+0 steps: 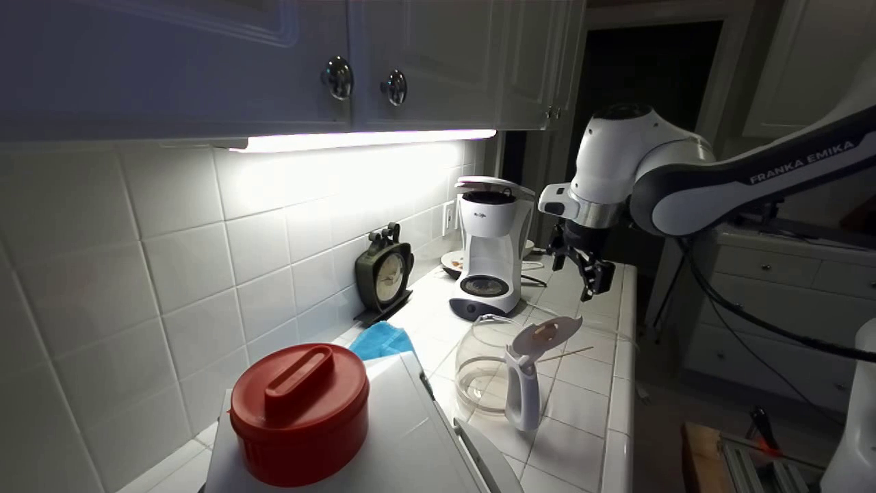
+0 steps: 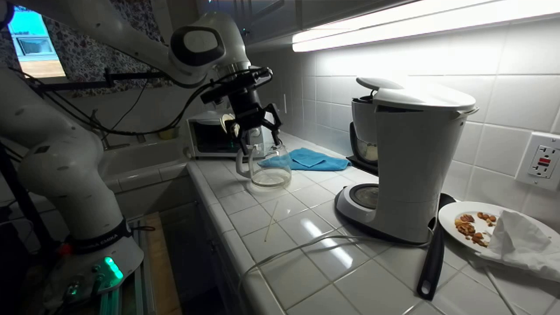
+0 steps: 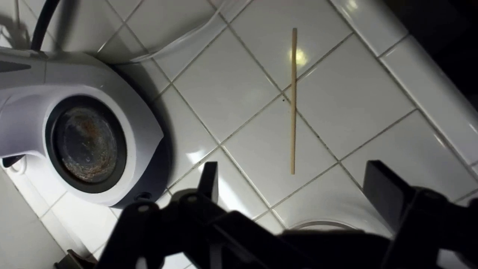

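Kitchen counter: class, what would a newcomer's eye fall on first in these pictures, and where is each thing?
In an exterior view, the red lidded tub in the foreground likely comes first, standing on a white appliance, with a glowing light tube under the cabinets. Next is the robot arm, its open black pincer hanging above the tiled counter. A glass carafe stands there, apart from the white coffee maker.

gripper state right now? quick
Gripper: open, holding nothing, above the counter.
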